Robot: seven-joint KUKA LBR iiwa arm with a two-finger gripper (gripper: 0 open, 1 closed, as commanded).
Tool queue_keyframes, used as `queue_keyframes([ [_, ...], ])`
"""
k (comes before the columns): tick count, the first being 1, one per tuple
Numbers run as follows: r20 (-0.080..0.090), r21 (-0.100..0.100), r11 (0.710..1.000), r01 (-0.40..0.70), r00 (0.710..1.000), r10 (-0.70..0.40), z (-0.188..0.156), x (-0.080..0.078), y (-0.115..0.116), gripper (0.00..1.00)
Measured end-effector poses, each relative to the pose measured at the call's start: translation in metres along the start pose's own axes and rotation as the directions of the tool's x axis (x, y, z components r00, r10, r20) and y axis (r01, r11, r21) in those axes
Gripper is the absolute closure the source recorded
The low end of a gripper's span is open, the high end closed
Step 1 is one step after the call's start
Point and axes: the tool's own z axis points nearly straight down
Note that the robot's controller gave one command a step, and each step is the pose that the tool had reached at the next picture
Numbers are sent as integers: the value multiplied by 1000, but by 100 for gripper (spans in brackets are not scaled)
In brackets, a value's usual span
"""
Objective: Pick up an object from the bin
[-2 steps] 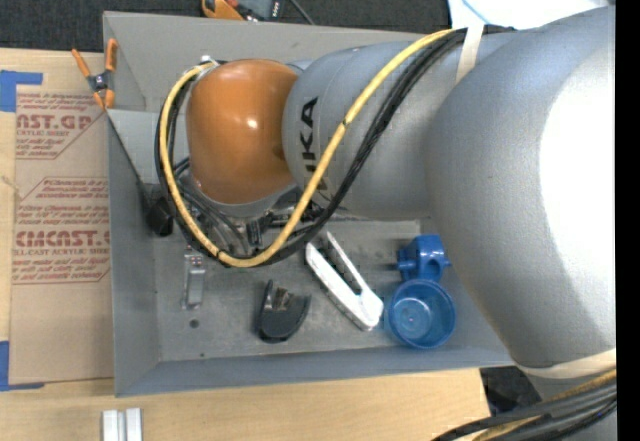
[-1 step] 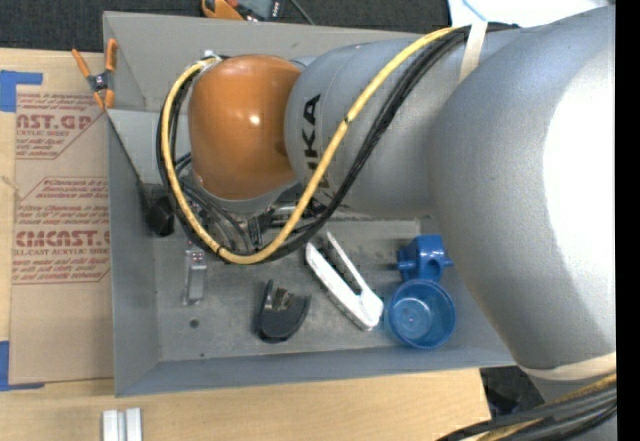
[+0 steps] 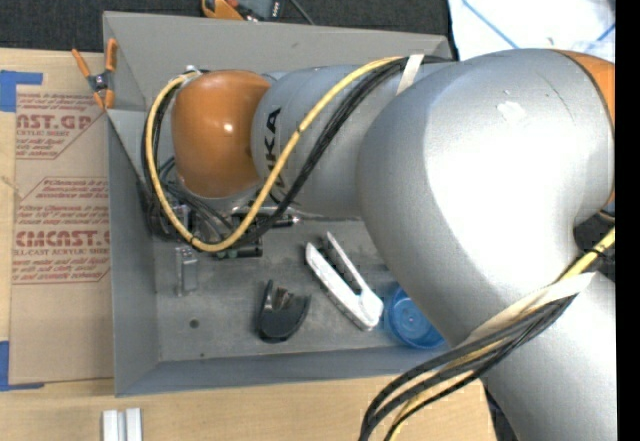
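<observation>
Well, standing at the near rim of the grey bin [image 3: 135, 309], the first things I see are three loose pieces lying along the front of its floor. Furthest to the right is a blue round disc [image 3: 408, 321], partly tucked under the big silver arm [image 3: 480, 189]. Just beside it, to the left, lies a white clip [image 3: 343, 284], long and narrow, set at a slant with its rounded end towards the disc. Left again, near the middle of the front strip, sits a black lump [image 3: 278, 314] with short prongs sticking up from it, apart from the clip.

A little further in and to the left, the gripper [image 3: 187, 274] hangs over bare grey floor on the left side of the bin. The black lump is the piece nearest to it, off to its right and not touching. Whether the tool is open or closed I cannot tell from here, and I cannot make out any object in it.

Above the gripper is the wrist's rounded orange cover [image 3: 212, 134], with yellow and black cables [image 3: 153, 144] looping around it. Behind that the arm's body stretches across the bin to the right.
</observation>
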Motion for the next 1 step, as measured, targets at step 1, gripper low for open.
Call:
queue_keyframes([
  [1,11,-2,963,-268,963,268,-80,30,-98,0],
])
